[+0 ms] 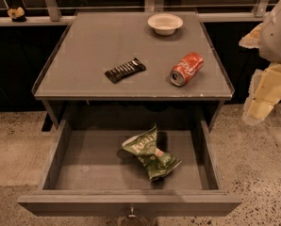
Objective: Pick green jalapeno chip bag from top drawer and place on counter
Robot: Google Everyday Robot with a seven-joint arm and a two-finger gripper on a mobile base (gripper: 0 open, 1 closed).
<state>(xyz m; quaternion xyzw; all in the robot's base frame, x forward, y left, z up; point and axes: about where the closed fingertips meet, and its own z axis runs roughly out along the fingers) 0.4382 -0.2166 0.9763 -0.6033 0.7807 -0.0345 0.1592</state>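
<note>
The green jalapeno chip bag (pixel 150 154) lies crumpled on the flat bottom of the open top drawer (pixel 84 168), right of its middle. The counter (pixel 84 55) is the grey top above the drawer. The gripper (pixel 263 100) hangs at the right edge of the view, beside the cabinet's right side, well above and to the right of the bag. It holds nothing that I can see.
On the counter lie a dark striped candy bar wrapper (pixel 125 70), a red soda can (pixel 186 68) on its side, and a white bowl (pixel 165 23) at the back. The drawer's metal pull (pixel 132 214) is at the front. Speckled floor (pixel 253 173) surrounds the cabinet.
</note>
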